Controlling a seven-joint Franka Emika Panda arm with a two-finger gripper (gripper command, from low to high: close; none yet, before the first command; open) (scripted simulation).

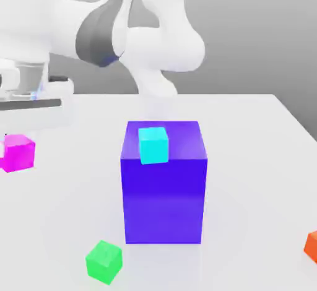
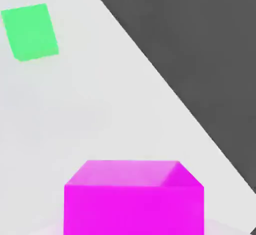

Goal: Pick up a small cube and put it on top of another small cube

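The small magenta-pink cube [image 1: 17,152] is held up off the white table at the exterior view's left edge, and it looms large and close in the hand view [image 2: 134,199]. My gripper [image 1: 21,113] holds it between its fingers. A cyan cube [image 1: 153,145] sits on top of a big blue block [image 1: 164,191] in the middle of the table. A green cube [image 1: 104,262] lies on the table in front of the block, and the hand view catches it farther off [image 2: 30,31].
An orange cube [image 1: 311,246] pokes in at the exterior view's right edge. The big blue block stands tall between the left and right sides of the table [image 1: 247,160]. The table's edge and dark floor [image 2: 200,39] run diagonally through the hand view.
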